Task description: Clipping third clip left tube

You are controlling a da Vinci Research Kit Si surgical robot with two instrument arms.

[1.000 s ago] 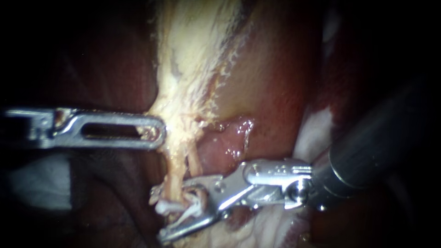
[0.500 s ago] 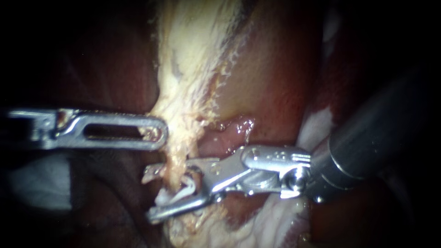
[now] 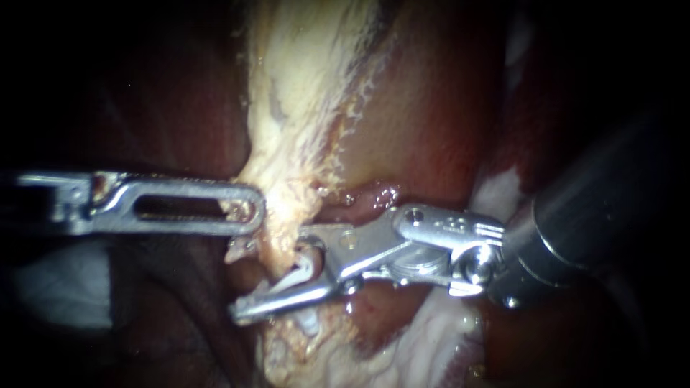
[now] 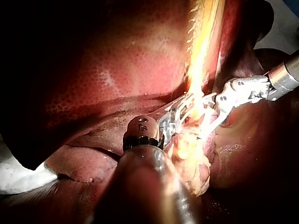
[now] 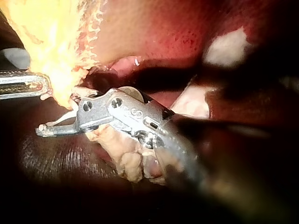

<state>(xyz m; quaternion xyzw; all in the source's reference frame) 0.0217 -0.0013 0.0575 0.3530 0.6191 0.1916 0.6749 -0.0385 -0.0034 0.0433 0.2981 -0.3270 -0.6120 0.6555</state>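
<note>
In the endoscope view a pale tube (image 3: 277, 241) runs down from the yellow-white tissue (image 3: 302, 86). My right instrument (image 3: 236, 282) comes in from the right, and its open jaws straddle this tube, one on each side. A white clip (image 3: 305, 270) sits deep between them against the tube. My left instrument (image 3: 248, 208) lies level from the left, its slotted jaws shut on the pale tissue just above. The left wrist view shows the left instrument (image 4: 180, 116) gripping that strand. The right wrist view shows the right instrument (image 5: 44, 127) reaching past the strand.
Dark red liver (image 3: 431, 115) fills the right and upper part of the endoscope view. A second white piece (image 3: 309, 322) shows on the tissue under the right instrument's lower jaw. White gauze (image 3: 50, 287) lies at the lower left and more gauze (image 3: 496, 197) behind the right shaft.
My right instrument has moved up and to the left along the tube, its open jaws now just below the left instrument. The left instrument has held still.
</note>
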